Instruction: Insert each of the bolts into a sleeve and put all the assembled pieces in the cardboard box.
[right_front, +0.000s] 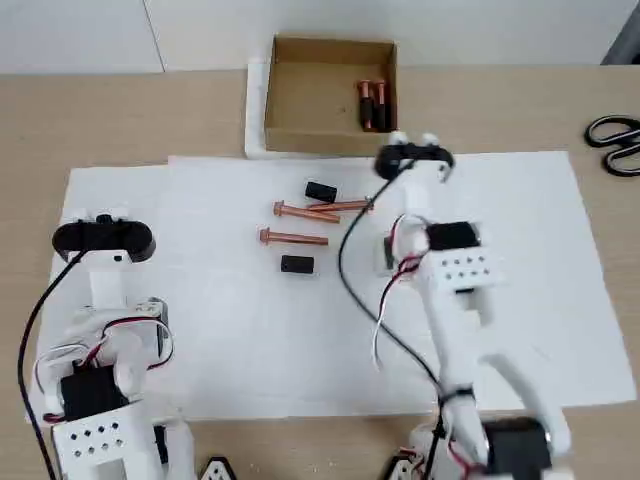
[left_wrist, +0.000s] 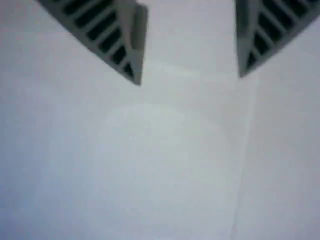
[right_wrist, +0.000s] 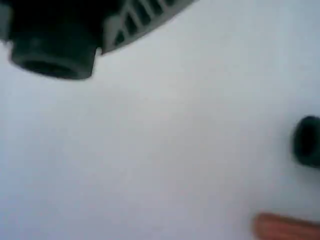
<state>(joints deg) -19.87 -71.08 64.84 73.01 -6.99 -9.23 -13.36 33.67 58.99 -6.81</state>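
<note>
Pinching a black sleeve (right_wrist: 52, 47) in my right gripper (right_front: 408, 158) over the paper, lifted so a loose bolt (right_front: 293, 237) from the paper (right_front: 200, 300) can go in. My left gripper (left_wrist: 187, 75) is hovering, fingers spread, probably waiting to fetch that bolt.

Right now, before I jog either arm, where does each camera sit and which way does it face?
High view: fixed above the table, looking down on the white paper, cardboard box and both arms.
Left wrist view: on the left arm's wrist, facing down at bare paper, framed by the open left gripper.
Right wrist view: on the right arm's wrist, facing the paper; the right gripper holds a black sleeve close to the lens, a loose sleeve and a bolt beyond.
Shared: all three show the paper.
</note>
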